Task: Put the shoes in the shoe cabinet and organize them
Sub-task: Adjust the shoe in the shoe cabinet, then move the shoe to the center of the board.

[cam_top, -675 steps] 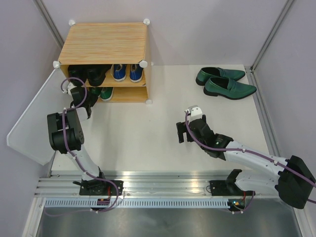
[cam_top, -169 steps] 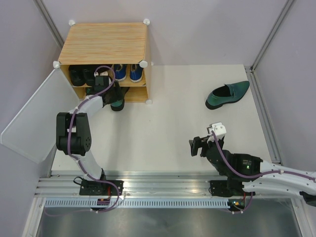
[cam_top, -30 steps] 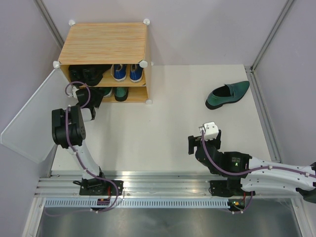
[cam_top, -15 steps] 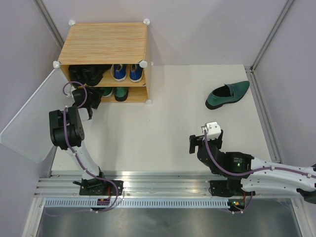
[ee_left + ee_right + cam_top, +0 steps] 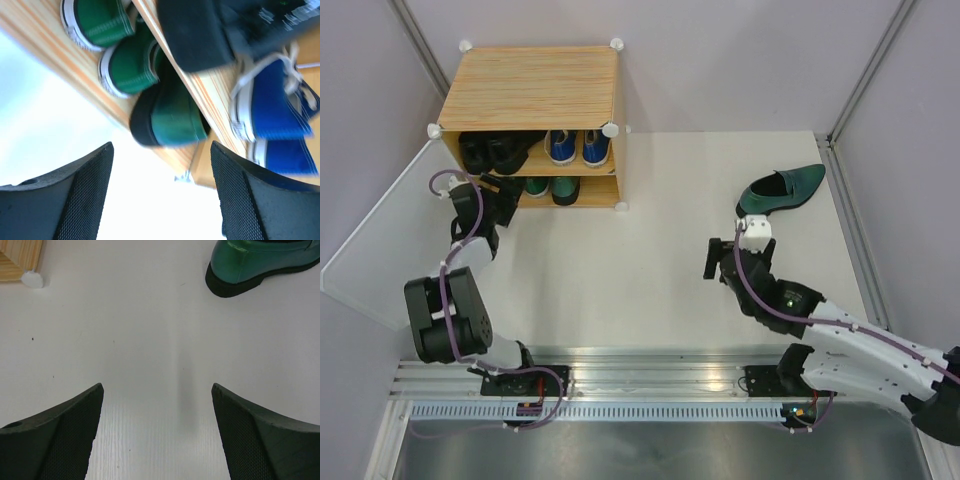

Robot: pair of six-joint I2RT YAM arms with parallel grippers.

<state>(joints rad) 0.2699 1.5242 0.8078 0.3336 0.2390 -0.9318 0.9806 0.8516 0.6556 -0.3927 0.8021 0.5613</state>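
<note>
One dark-green loafer point(image 5: 782, 192) alone on the white surface point(image 5: 650, 220), right gripper point(image 5: 157, 387) near its heel, jaws wide and empty, other loafer point(image 5: 172, 120) on the lower shelf of the shoe cabinet point(image 5: 530, 85) beside the green sneakers point(image 5: 122, 70), left gripper point(image 5: 160, 150) just outside, jaws apart, holding nothing.

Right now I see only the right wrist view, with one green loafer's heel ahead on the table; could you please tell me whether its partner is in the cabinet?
Observer: Yes, the second loafer sits on the lower shelf of the shoe cabinet, right of the green sneakers.
Operator: Thank you. Is the left claw holding anything?
Observer: No, the left claw is open and empty, facing that shelf.
Operator: And the upper shelf?
Observer: It holds black boots left, blue sneakers right.
</note>
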